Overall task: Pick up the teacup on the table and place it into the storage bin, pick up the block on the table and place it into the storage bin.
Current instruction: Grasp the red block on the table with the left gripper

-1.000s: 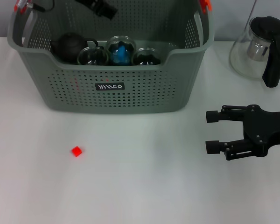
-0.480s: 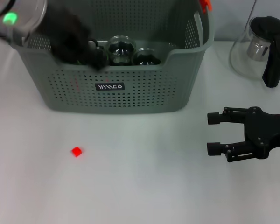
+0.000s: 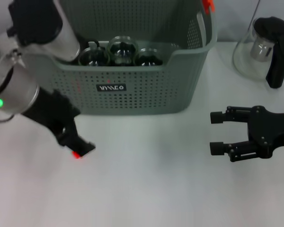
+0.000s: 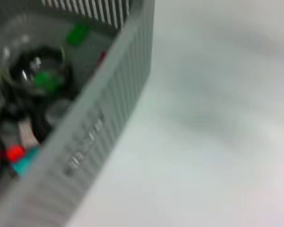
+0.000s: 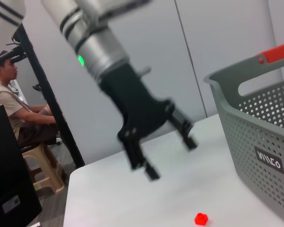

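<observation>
The small red block [image 3: 76,154] lies on the white table in front of the storage bin's left part; it also shows in the right wrist view [image 5: 201,218]. My left gripper [image 3: 75,144] hangs well above it, partly covering it in the head view. The right wrist view shows the left gripper [image 5: 170,158] open, its fingers spread above the block and apart from it. The grey-green storage bin [image 3: 132,90] holds several glass teacups [image 3: 123,49]. My right gripper [image 3: 214,132] rests open and empty at the right.
A glass pitcher with a black handle [image 3: 262,52] stands at the back right. In the left wrist view the bin's wall [image 4: 99,123] runs close by. A seated person [image 5: 9,109] is beyond the table's far end.
My left arm has swung out from over the bin and down towards the table's front left, over the red block. The right arm has stayed put.
</observation>
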Available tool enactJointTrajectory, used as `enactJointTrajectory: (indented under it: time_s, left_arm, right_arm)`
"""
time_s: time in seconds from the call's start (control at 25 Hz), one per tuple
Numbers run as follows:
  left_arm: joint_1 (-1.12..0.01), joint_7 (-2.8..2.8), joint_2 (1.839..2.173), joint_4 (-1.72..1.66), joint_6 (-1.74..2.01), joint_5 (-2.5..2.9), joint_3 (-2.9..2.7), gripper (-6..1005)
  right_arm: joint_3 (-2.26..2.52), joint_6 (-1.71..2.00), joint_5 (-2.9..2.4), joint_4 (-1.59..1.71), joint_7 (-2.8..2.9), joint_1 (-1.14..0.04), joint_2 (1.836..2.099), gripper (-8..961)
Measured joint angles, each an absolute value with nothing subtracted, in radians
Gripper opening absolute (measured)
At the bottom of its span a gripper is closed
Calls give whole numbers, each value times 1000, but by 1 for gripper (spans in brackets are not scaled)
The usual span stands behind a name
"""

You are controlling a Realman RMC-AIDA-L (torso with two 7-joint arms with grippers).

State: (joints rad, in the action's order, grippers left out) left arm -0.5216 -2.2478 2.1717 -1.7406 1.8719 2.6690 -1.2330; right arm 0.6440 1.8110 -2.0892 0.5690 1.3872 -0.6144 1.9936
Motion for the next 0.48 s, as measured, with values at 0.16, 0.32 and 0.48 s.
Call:
enactJointTrajectory:
  time_s: [0.16,0.32,0.48]
  left_arm:
    - [-490,-2307,2173,-1677,1855,2675,-1259,930]
    - [-489,-2356,2172,-1574,1818,2691,-1274,930]
    - [-497,-2389,2171,-1479,1754,2738,-1308,929]
  right_arm:
    - [644,1814,-2089,569,1387,-613,1993,945]
    - [644,1815,-2089,569,1387,-610,1993,944]
    - [644,1815,-2089,569,1387,-609,1990,943]
